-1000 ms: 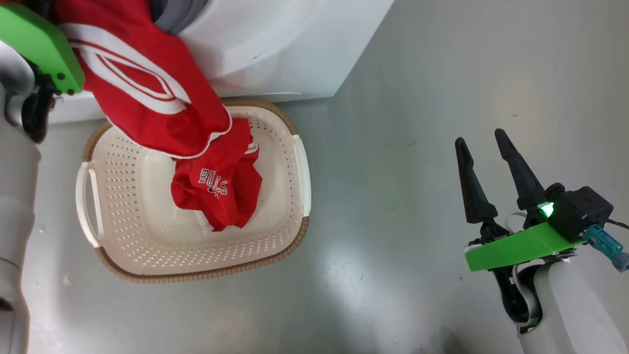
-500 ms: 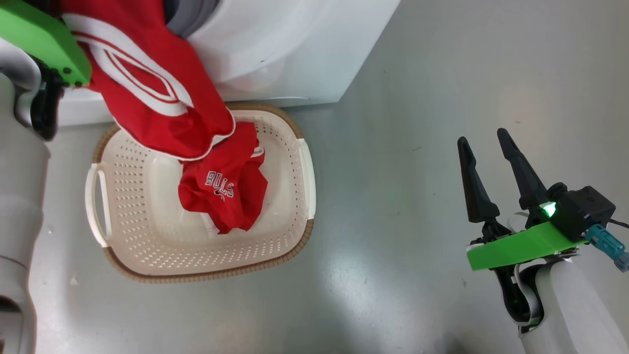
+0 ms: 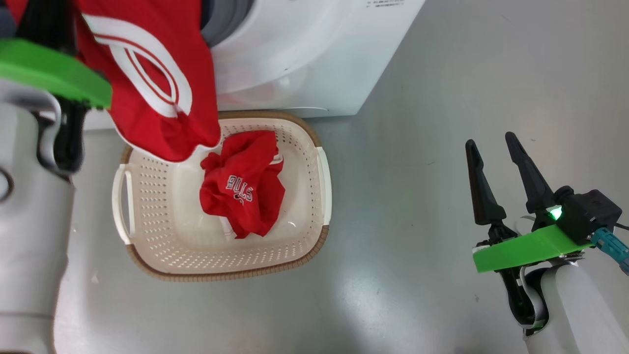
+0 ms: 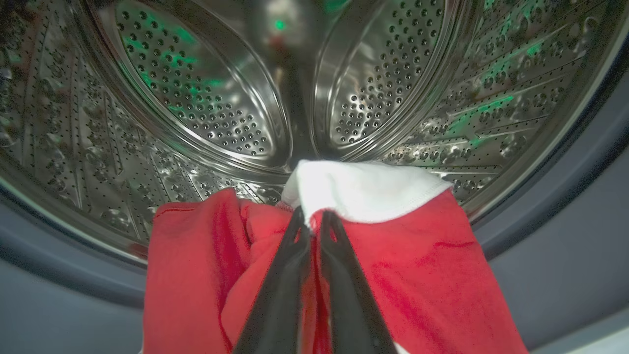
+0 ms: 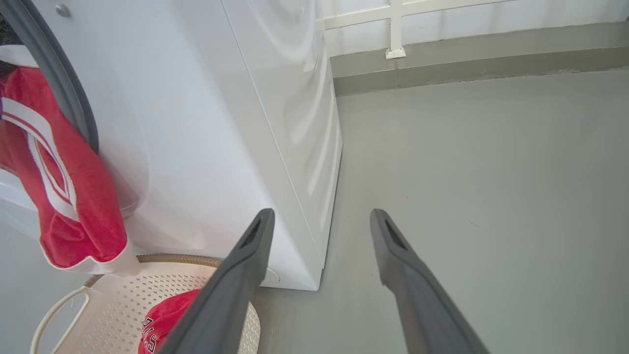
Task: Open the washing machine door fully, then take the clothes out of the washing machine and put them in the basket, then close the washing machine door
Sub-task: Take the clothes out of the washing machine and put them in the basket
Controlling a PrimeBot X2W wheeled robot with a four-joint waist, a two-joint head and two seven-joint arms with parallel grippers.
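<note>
A red jersey with white stripes (image 3: 147,88) hangs from the washing machine (image 3: 304,54) mouth down over the far rim of the cream basket (image 3: 147,226). My left gripper (image 4: 312,221) is shut on its white and red edge (image 4: 363,191) in front of the steel drum (image 4: 196,98). A second red piece with "BULLS" lettering (image 3: 243,182) lies crumpled inside the basket. My right gripper (image 3: 491,142) stands open over bare floor, far right of the basket. The door is out of view.
Grey floor (image 3: 417,98) stretches to the right of the machine and basket. A wall base with a white rail (image 5: 393,29) runs behind the machine in the right wrist view. The grey rubber ring (image 4: 565,206) frames the drum mouth.
The head camera has shifted, so the basket and machine sit further right and lower. The hanging jersey has been drawn up, and its lower end has parted from the BULLS piece.
</note>
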